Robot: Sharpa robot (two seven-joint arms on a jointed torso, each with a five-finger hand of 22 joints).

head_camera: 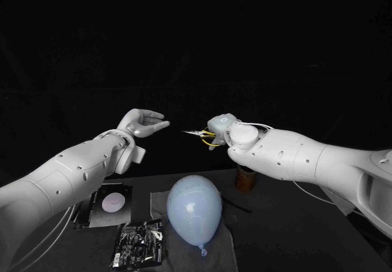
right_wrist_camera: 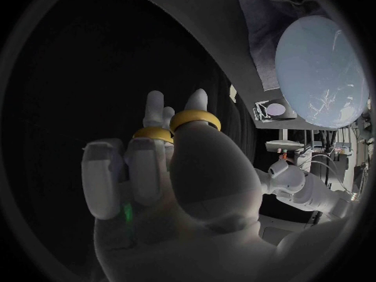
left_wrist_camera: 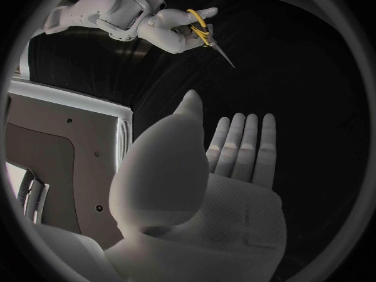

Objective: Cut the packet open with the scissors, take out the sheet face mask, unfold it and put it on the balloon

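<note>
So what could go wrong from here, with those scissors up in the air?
The scissors in the right hand hang in the air near the balloon; a slip or low swing could pop it. Their tips point toward the empty left hand, which might get jabbed.

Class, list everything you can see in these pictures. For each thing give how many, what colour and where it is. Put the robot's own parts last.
balloon: one, pale blue, lying on the cloth mid-table
cloth: one, grey, under the balloon
packet: one, silver and black, flat on the table beside the balloon, on the left arm's side
card: one, white with a pale round mark, on a dark holder behind the packet
brown object: one, behind the balloon; kind unclear
scissors: one pair, yellow handles, in the air
table: one, black
left hand: white, raised, holding nothing
right hand: white, holding the scissors
</note>
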